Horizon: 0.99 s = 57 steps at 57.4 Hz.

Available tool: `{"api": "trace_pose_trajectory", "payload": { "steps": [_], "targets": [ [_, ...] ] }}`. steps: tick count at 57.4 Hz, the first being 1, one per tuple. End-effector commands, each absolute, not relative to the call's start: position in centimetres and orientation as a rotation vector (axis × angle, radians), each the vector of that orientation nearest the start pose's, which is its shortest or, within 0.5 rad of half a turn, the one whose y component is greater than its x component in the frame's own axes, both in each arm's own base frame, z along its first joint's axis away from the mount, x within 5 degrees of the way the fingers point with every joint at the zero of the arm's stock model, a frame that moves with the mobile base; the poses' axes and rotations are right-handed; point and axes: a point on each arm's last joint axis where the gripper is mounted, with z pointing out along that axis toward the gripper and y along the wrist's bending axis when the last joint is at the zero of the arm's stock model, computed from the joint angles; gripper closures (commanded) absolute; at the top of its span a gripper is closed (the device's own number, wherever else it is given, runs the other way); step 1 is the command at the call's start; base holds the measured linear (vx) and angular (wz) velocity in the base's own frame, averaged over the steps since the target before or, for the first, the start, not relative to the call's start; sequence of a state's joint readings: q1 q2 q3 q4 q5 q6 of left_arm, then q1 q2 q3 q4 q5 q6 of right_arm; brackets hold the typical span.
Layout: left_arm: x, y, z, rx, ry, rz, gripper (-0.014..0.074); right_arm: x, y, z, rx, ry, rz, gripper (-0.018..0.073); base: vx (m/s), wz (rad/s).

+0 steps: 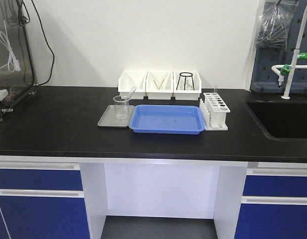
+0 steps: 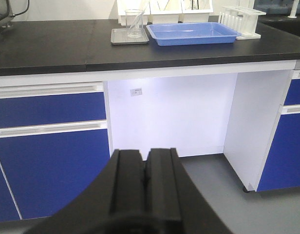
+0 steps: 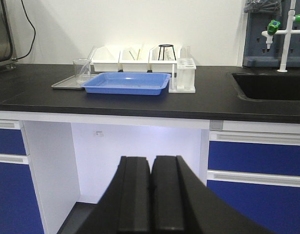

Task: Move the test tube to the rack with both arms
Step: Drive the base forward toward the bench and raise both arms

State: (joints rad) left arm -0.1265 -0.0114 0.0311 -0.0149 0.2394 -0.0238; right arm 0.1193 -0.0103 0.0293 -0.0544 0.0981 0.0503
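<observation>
The test tube (image 1: 130,94) leans inside a clear glass beaker (image 1: 121,106) on a small metal tray (image 1: 107,121) at the left of the black bench. The white rack (image 1: 215,110) stands at the right end of a blue tray (image 1: 167,119); another slim clear tube (image 1: 216,89) stands upright at its back. Neither arm shows in the front view. My left gripper (image 2: 145,157) is shut and empty, low in front of the bench, facing the knee gap. My right gripper (image 3: 151,163) is likewise shut and empty, in front of the bench. The rack (image 3: 183,75) and beaker (image 3: 82,71) appear far ahead.
Three white open-front bins (image 1: 159,84) line the wall behind the trays; one holds a black wire stand (image 1: 186,81). A sink (image 1: 285,117) with a tap (image 1: 291,64) lies at the right. A steel-and-glass cabinet (image 1: 11,50) stands at the far left. Blue drawers (image 2: 47,146) flank the gap.
</observation>
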Motion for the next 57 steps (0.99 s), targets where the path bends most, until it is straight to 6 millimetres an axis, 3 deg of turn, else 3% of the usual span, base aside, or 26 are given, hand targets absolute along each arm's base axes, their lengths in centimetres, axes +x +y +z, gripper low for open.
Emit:
{"api": "trace_pose_trajectory", "payload": {
  "steps": [1, 57],
  "targets": [
    [5.38, -0.72, 19.97, 0.063, 1.62, -0.141, 0.0603, 5.66, 0.68, 19.58, -0.107, 1.531, 0.08, 0.057, 0.0, 0.0],
    [5.38, -0.72, 19.97, 0.063, 1.62, -0.141, 0.0603, 5.66, 0.68, 19.58, -0.107, 1.531, 0.08, 0.057, 0.0, -0.01]
  ]
}}
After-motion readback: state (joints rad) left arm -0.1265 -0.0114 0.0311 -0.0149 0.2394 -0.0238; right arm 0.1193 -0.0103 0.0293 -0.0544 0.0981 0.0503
